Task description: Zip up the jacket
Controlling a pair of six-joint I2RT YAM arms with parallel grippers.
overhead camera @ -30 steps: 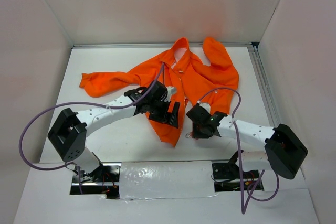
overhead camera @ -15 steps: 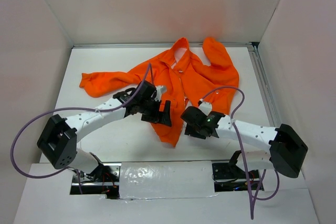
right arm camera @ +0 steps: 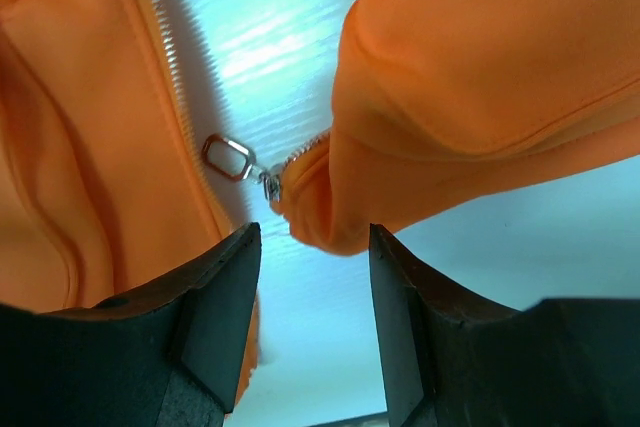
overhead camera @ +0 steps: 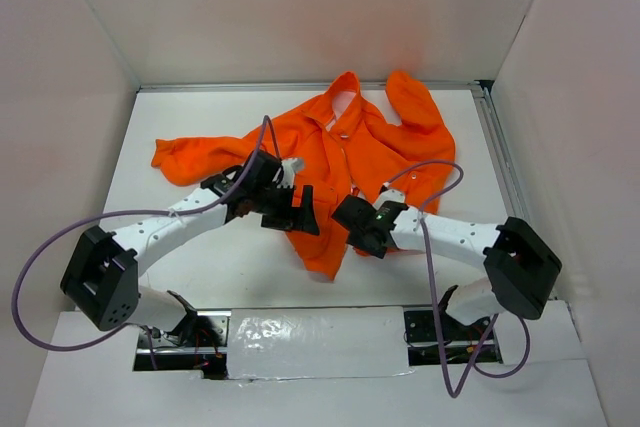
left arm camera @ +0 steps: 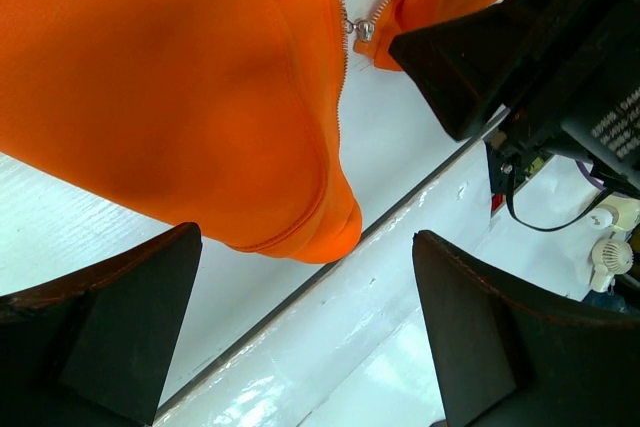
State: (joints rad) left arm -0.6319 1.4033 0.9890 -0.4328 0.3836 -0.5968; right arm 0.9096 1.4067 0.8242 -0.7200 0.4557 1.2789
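The orange jacket (overhead camera: pixel 375 147) lies spread on the white table with its front partly unzipped at the bottom. My left gripper (overhead camera: pixel 306 211) hovers open over the left panel's lower hem (left arm camera: pixel 300 227), nothing between its fingers (left arm camera: pixel 110 327). My right gripper (overhead camera: pixel 352 225) is open just below the hem, beside the left one. In the right wrist view the silver zipper pull (right arm camera: pixel 230 155) and slider (right arm camera: pixel 270 185) sit at the bottom corner of the right panel (right arm camera: pixel 480 67), just ahead of the open right gripper (right arm camera: pixel 315 292). The zipper teeth (right arm camera: pixel 165 42) run along the left panel.
The table's white walls enclose the back and both sides. A metal rail (overhead camera: pixel 500 162) runs along the right edge. The taped front strip (overhead camera: pixel 310 332) lies between the arm bases. Purple cables (overhead camera: pixel 440 172) loop over both arms. The right gripper's black body (left arm camera: pixel 520 37) is close to the left fingers.
The right gripper has moved up and left to the jacket's hem and its jaws have widened. The left gripper has shifted left, still open.
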